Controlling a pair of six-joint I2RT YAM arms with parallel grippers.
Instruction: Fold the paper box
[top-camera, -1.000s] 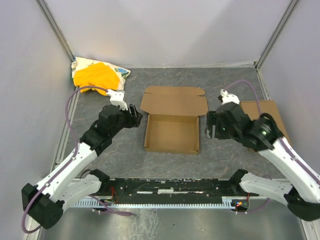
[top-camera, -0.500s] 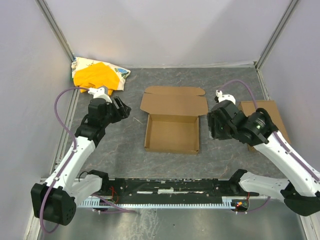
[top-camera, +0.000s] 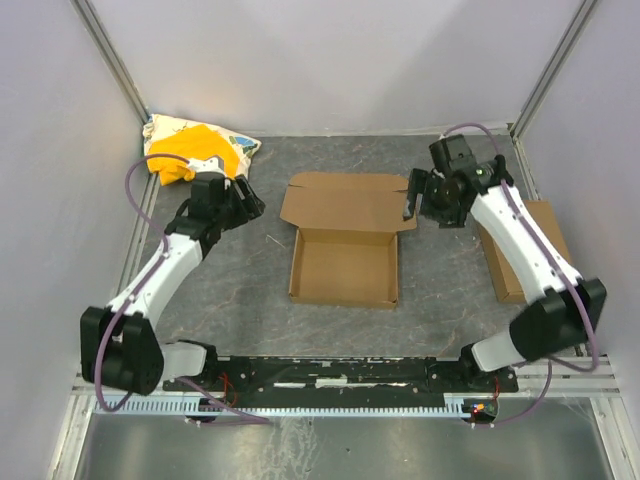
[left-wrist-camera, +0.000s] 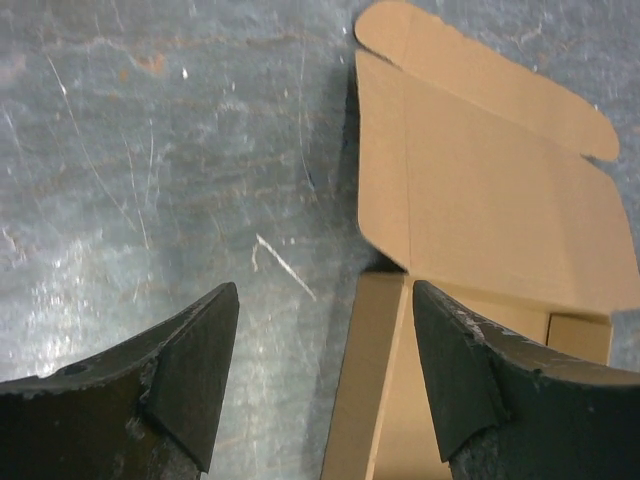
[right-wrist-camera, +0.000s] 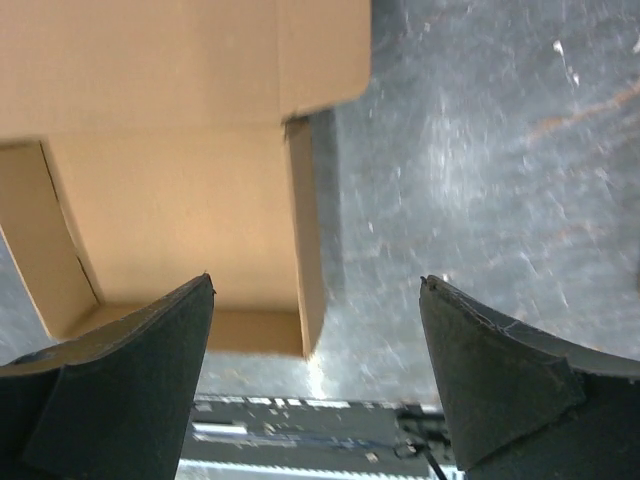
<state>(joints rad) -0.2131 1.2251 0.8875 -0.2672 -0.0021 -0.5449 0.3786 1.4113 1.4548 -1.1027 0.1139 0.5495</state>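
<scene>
The paper box (top-camera: 344, 268) sits mid-table as a shallow open tray, its lid (top-camera: 348, 204) lying flat behind it with rounded side flaps. My left gripper (top-camera: 250, 206) is open and empty, just left of the lid's left end, apart from it. In the left wrist view (left-wrist-camera: 325, 290) the lid (left-wrist-camera: 480, 200) and the tray's left wall lie ahead. My right gripper (top-camera: 410, 198) is open and empty beside the lid's right flap. The right wrist view (right-wrist-camera: 316, 280) shows the tray's right wall (right-wrist-camera: 305, 250) between the fingers, below them.
A yellow cloth bundle (top-camera: 196, 150) lies in the back left corner behind the left arm. A smaller cardboard rectangle (top-camera: 523, 255) lies at the right, partly under the right arm. White walls close the sides and back. A black rail (top-camera: 330, 374) runs along the near edge.
Both grippers have moved toward the back, from beside the tray's walls to beside the lid's two ends. The left first drew away to the left. The box has not moved.
</scene>
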